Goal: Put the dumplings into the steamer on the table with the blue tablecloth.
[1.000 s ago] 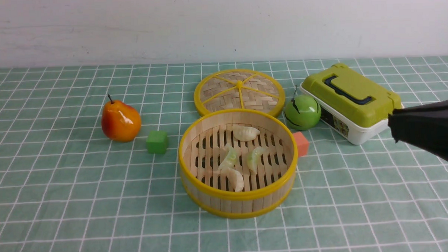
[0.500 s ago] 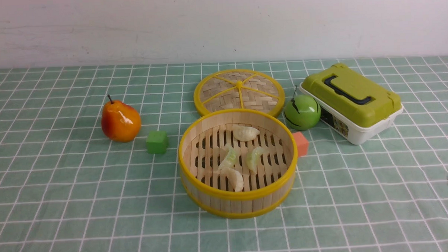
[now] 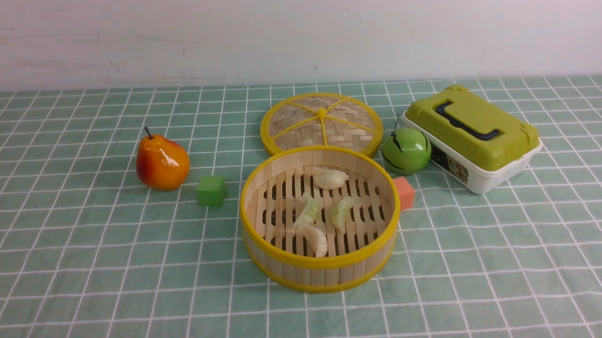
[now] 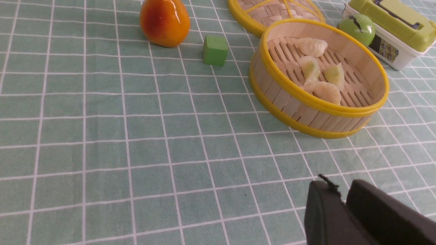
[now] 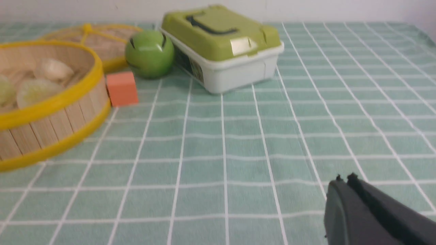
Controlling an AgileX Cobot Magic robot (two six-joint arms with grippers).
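Bamboo slats of the steamer [image 3: 320,216] are carrying all four dumplings [image 3: 322,208], two pale green ones lying mid-floor and two cream ones at the far and near edges. It is sitting on the teal-checked counter [image 3: 84,266], just in front of its woven lid [image 3: 321,123] (an orange cube [image 3: 405,192] is touching its right side). Each wrist view is showing its own tool well above bare cloth: the left tool [image 4: 344,200] nearly closed, the right tool [image 5: 343,182] closed, both gripping nothing.
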